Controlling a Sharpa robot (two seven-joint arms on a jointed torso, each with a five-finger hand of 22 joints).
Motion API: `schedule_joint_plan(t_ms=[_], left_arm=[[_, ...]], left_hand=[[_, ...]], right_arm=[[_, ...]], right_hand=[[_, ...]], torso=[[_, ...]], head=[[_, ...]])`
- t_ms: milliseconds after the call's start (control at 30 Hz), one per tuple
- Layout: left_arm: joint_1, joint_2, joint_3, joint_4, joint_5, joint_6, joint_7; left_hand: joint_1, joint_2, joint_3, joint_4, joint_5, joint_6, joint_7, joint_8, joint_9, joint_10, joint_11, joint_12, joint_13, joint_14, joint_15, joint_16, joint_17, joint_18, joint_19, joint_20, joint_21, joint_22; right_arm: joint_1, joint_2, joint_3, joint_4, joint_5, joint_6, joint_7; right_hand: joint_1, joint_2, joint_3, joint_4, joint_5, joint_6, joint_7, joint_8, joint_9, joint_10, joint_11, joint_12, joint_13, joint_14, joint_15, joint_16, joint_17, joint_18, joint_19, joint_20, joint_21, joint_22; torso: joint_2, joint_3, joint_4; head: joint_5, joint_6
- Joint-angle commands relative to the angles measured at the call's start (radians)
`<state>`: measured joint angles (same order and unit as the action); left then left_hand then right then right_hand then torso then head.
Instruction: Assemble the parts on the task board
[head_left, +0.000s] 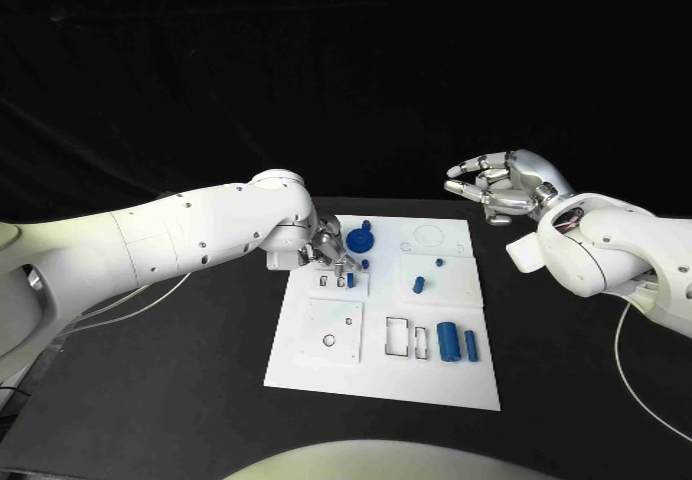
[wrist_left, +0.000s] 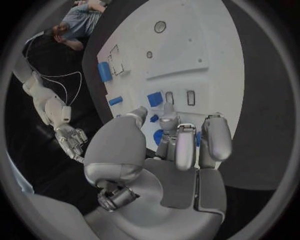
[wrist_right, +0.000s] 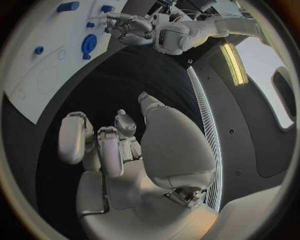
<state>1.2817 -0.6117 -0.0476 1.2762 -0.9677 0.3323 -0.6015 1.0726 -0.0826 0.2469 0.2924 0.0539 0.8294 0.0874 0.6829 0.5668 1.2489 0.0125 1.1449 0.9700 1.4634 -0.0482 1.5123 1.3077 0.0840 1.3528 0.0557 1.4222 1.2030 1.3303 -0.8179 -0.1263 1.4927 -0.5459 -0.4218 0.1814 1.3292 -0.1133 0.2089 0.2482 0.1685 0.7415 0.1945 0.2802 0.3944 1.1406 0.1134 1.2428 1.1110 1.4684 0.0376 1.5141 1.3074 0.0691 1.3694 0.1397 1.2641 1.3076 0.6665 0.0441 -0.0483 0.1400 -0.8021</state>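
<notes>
Our left robot hand is low over the board, at its far left part. Its fingers point down at a small blue part by two little slots. We cannot tell if the fingers pinch it or just touch it. Right beside the hand sits a round blue disc.

Our right robot hand floats well apart from the board, off past its far right corner, over the black counter. Its fingers are curled in and it holds nothing.

More blue parts lie on the board: a small one in the middle, and a fat one with a thin one just beside it near the front.

We think the parts are hard, light and smooth, so they may slip. It looks best to pinch each one at its sides with the fingertips.

We see no words or labels we can read.
</notes>
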Motion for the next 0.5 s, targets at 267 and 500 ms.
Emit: schedule_joint_plan(t_ms=[267,500], left_arm=[[0.001,0.008,-0.001,-0.001,0.025,0.041,-0.008],[0.001,0.012,-0.002,-0.004,0.029,0.049,-0.007]], left_hand=[[0.003,0.015,0.0,0.0,-0.001,-0.009,0.001,-0.004,0.003,-0.008,0.002,-0.007,-0.002,0.081,0.001,0.008,0.16,-0.012,0.008,0.002,0.005,0.005],[0.018,0.019,0.006,-0.001,-0.001,-0.009,0.002,-0.007,0.007,-0.009,0.003,-0.008,-0.004,0.081,0.002,0.009,0.161,-0.012,0.009,0.003,0.007,0.008]], right_arm=[[-0.002,0.006,-0.001,-0.005,-0.012,0.009,-0.006],[-0.002,0.008,-0.001,-0.007,-0.013,0.012,-0.009]], right_hand=[[0.005,0.0,0.002,0.001,0.003,-0.001,0.001,0.006,-0.002,-0.006,-0.002,0.002,0.0,0.056,-0.001,-0.005,0.105,0.01,-0.007,0.001,-0.007,0.049],[0.005,0.0,0.002,0.002,0.003,-0.002,0.001,0.006,-0.002,-0.006,-0.002,0.002,-0.001,0.056,-0.001,-0.005,0.105,0.01,-0.008,0.001,-0.008,0.049]], torso=[[-0.001,0.0012,0.0013],[0.0,0.0013,0.0011]], head=[[-0.001,-0.005],[0.0,-0.007]])
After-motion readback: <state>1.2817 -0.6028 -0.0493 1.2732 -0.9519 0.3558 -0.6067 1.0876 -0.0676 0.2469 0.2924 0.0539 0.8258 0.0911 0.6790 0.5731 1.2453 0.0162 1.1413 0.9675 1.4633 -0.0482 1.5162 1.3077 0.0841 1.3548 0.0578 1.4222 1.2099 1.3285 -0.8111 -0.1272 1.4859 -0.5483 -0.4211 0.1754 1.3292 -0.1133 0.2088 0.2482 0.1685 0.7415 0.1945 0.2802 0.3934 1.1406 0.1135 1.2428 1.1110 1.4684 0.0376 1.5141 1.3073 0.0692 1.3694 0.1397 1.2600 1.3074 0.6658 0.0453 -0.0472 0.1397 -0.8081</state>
